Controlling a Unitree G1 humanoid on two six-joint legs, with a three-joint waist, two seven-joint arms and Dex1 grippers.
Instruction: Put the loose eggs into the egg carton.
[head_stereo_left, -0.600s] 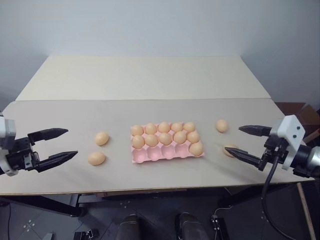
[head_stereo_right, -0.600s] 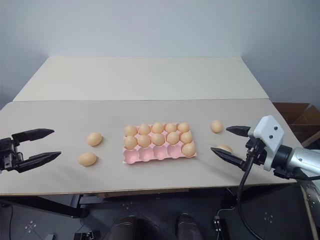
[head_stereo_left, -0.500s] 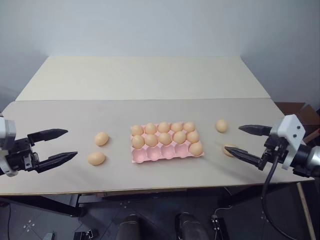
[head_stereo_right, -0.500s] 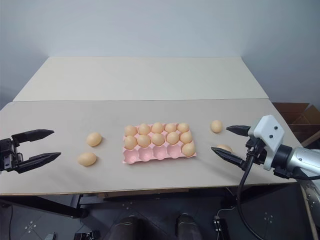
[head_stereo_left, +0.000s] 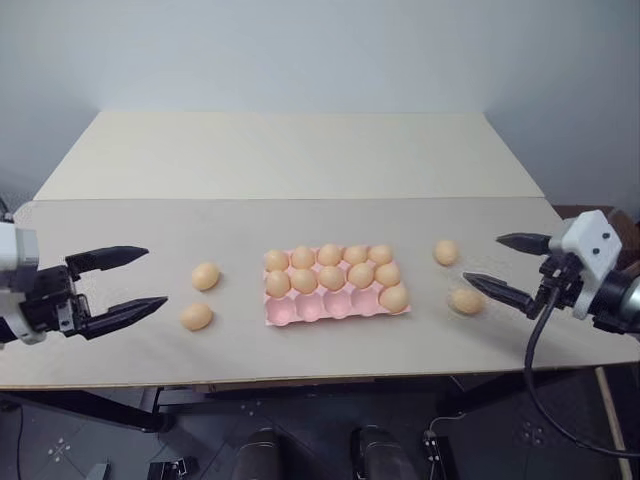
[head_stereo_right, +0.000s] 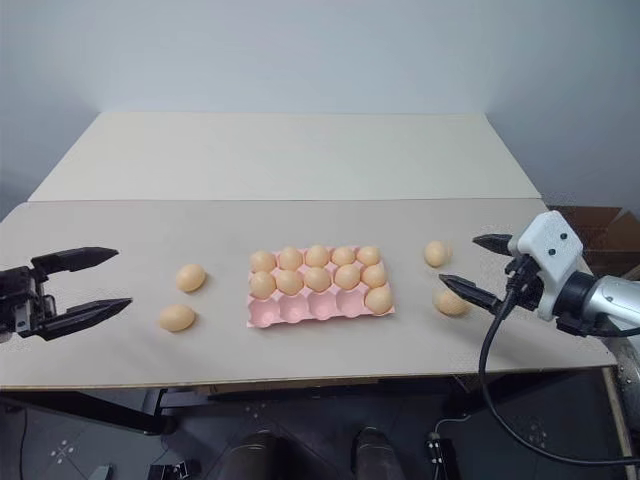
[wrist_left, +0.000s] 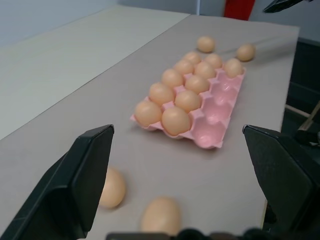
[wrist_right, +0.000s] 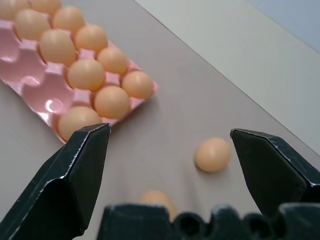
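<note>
Hovering wide open, left tool (head_stereo_left: 140, 276) and right tool (head_stereo_left: 497, 262) flank the egg carton (head_stereo_left: 336, 306).

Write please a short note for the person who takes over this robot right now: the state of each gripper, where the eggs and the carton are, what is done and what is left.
Left gripper: open, empty, hovering left of two loose eggs.
Right gripper: open, empty, near the two other loose eggs on the right.
Egg carton: pink, in the middle of the table. Eleven eggs sit in it; four cups in the near row are empty.
Done: no loose egg picked yet.
Left: put all four loose eggs into the empty cups.
</note>
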